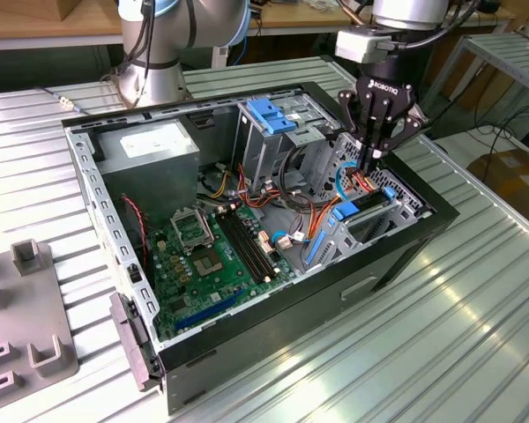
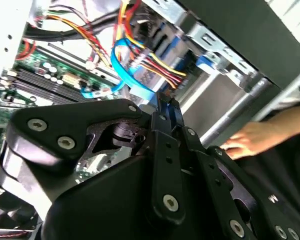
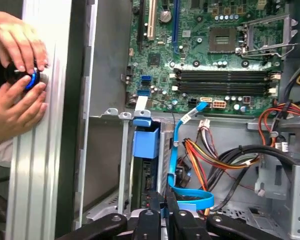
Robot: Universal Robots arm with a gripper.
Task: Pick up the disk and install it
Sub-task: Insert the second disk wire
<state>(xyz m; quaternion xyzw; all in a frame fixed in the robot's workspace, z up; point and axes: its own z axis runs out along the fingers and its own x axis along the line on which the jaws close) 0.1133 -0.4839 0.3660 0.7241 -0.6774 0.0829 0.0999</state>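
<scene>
A: Surface? 
B: A ribbed, silver metal bench [image 1: 476,317] carries an open black desktop computer case [image 1: 397,256]. A grey plastic fixture block [image 1: 22,326] sits at the exterior view's left edge.

A: Arm position? 
B: The black gripper [image 1: 371,159] hangs over the drive bay at the case's right end in the exterior view, among red, orange and yellow wire bundles [image 3: 210,155] and a light blue flat data cable [image 3: 182,165].

A: Fingers? 
B: Drawn together to a narrow gap; whether they have hold of anything, I cannot tell.

A: The disk? 
B: The grey-silver hard drive in its bright blue plastic bracket [image 1: 357,208] sits in the bay just below the fingers [image 3: 171,202].

A: Anything else? 
B: A person's two hands [image 3: 17,75] hold a black-and-blue knob at the bench edge, outside the case wall. The green motherboard [image 1: 207,251] lies exposed.
</scene>
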